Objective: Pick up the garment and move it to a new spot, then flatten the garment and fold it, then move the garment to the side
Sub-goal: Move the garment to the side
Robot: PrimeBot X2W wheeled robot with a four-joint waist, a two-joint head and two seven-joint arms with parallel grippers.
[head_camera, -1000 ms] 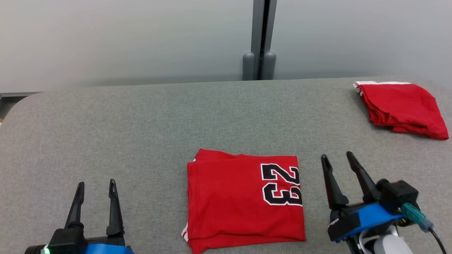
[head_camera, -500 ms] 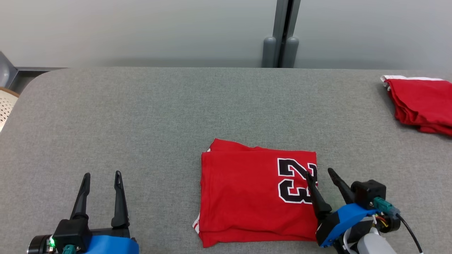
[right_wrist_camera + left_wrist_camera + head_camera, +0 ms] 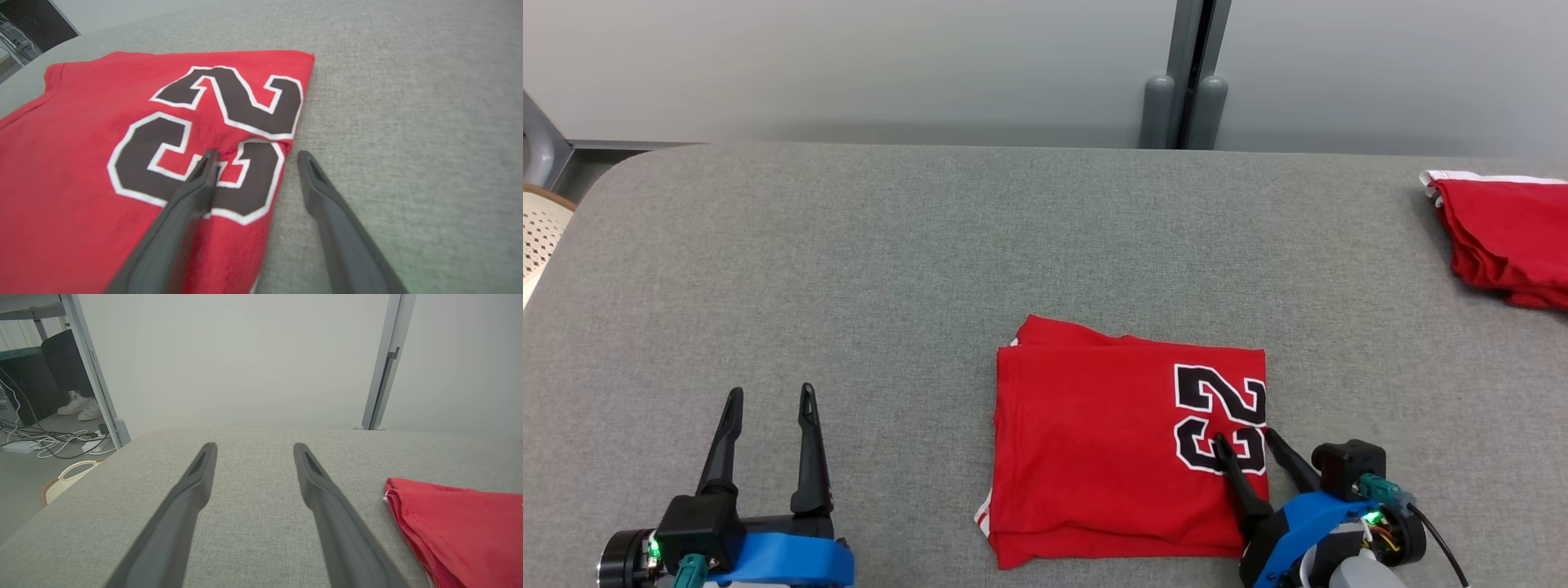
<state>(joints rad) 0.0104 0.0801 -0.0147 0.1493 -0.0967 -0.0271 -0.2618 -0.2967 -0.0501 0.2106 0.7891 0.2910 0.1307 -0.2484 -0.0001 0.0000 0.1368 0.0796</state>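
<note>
Two red garments on the grey table (image 3: 849, 245): folded jersey (image 3: 1094, 441) near centre, second garment (image 3: 1503, 245) far right. Left gripper (image 3: 772, 390) spread, near left; right gripper (image 3: 1243, 435) spread, straddling the jersey's right edge. Pale wall (image 3: 849, 65) behind.

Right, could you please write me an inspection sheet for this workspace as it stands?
Surface: grey fabric table, flat.
Job's things: folded red garment numbered 23, lying flat near the front edge.
Clutter: second red garment, folded, far right.
Grippers: left gripper open over bare table; right gripper open, straddling the numbered garment's right edge.
Cables: white cables on the floor, left of the table.
Surroundings: pale wall, grey post, a person's white shoes.
</note>
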